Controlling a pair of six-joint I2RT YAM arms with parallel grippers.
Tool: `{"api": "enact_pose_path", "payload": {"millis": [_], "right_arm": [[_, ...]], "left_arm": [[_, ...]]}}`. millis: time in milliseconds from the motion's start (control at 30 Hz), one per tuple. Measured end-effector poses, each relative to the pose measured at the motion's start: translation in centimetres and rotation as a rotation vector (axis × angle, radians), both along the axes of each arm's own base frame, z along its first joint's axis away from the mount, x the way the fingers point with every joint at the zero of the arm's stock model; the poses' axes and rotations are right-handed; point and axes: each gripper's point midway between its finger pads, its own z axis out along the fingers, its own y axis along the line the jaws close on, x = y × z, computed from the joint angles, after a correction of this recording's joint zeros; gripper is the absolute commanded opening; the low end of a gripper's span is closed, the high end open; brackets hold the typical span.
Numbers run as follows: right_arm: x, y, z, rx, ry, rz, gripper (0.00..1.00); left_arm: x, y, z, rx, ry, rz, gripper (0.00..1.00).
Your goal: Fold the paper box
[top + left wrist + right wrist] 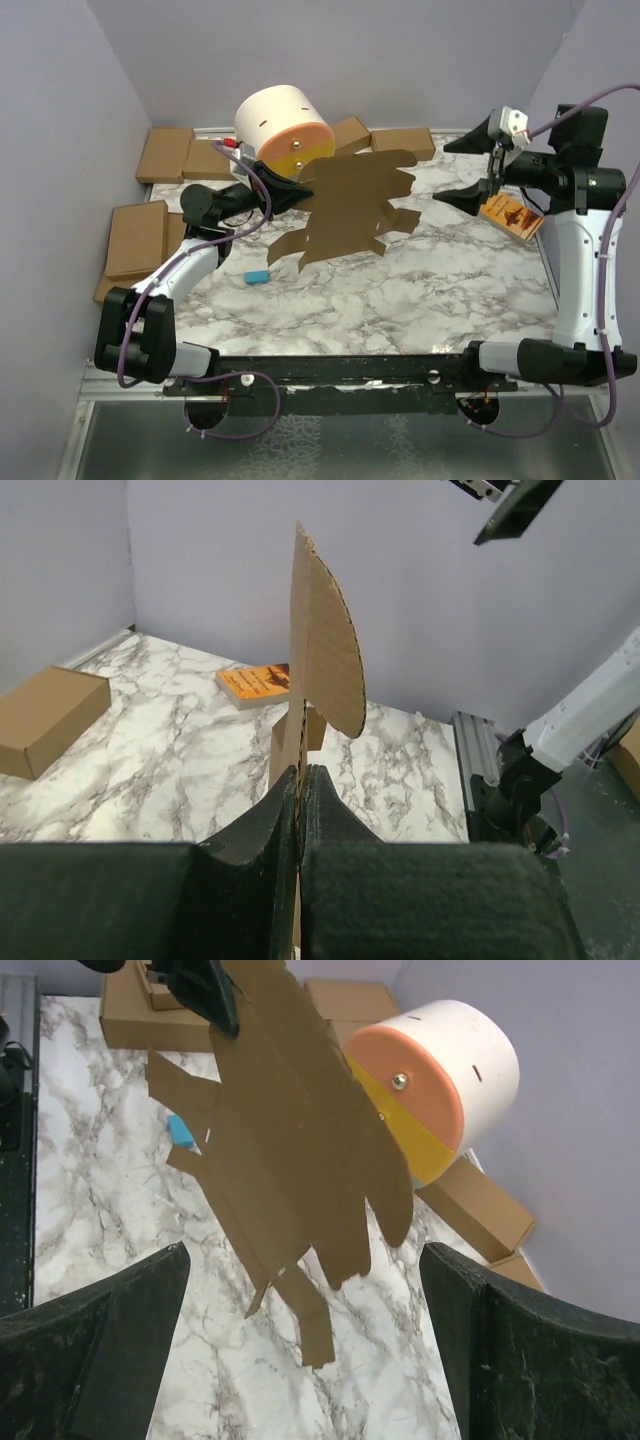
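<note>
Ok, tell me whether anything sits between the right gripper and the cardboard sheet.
Nothing visible does. The right gripper, jaws wide open, faces the paper box, which the left gripper holds up in the air; only air lies between them. The orange booklet lies by the right gripper, off that line.

The left fingers pinch shut; right fingers gape wide.

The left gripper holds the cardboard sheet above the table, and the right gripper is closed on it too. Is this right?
No. The right gripper is open and clear of the paper box, as the right wrist view shows; the left gripper alone holds it.
</note>
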Motion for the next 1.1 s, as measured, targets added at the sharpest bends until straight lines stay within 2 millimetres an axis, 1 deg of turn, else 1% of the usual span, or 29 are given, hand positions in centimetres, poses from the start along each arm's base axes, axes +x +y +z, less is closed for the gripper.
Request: {"api": "enact_pose_path", "payload": {"millis": [67,133,233,300,333,367,400,500,567,700,867,967,1100], "right_arm": [[0.6,0.8,0.7,-0.011,-0.003,0.024,1.00],[1.2,2.5,0.6,-0.032,0.013,0.067,1.00],[2.2,5.5,-0.9,-0.075,0.068,0.122,1.00],[2.8,6.4,-1.9,-0.102,0.107,0.128,1.00],[3.1,6.5,-2.3,-0.113,0.118,0.122,1.00],[3.4,6.5,-2.8,-0.126,0.134,0.112,0.98],[3.6,6.4,-3.2,-0.137,0.145,0.103,0.97],[3.6,6.1,-4.1,-0.166,0.178,0.085,0.91],[3.3,6.0,-4.7,-0.179,0.195,0.083,0.85],[2.5,5.6,-6.7,-0.207,0.250,0.087,0.75],[1.7,5.3,-9.1,-0.231,0.329,0.091,0.58],[1.5,5.3,-9.7,-0.234,0.346,0.093,0.47],[1.5,5.3,-10.0,-0.236,0.354,0.095,0.37]], "left_arm": [[-0.3,-0.4,-0.1,0.009,-0.003,-0.014,0.00],[-0.7,-1.3,-0.2,0.026,-0.009,-0.038,0.00],[-1.1,-2.7,-0.4,0.064,-0.023,-0.068,0.00],[-1.3,-3.5,-0.6,0.094,-0.032,-0.081,0.00],[-1.3,-3.5,-0.6,0.094,-0.032,-0.081,0.00],[-1.6,-4.0,-0.9,0.120,-0.042,-0.092,0.00],[-1.6,-4.2,-1.0,0.129,-0.045,-0.094,0.00],[-1.4,-4.3,-1.4,0.152,-0.047,-0.091,0.00],[-1.3,-4.3,-1.5,0.161,-0.047,-0.089,0.00],[-1.2,-4.3,-1.3,0.167,-0.059,-0.086,0.00],[-1.1,-4.3,-1.1,0.166,-0.066,-0.085,0.00],[-1.1,-4.3,-1.1,0.166,-0.066,-0.085,0.00],[-1.1,-4.3,-1.1,0.166,-0.066,-0.085,0.00]]}}
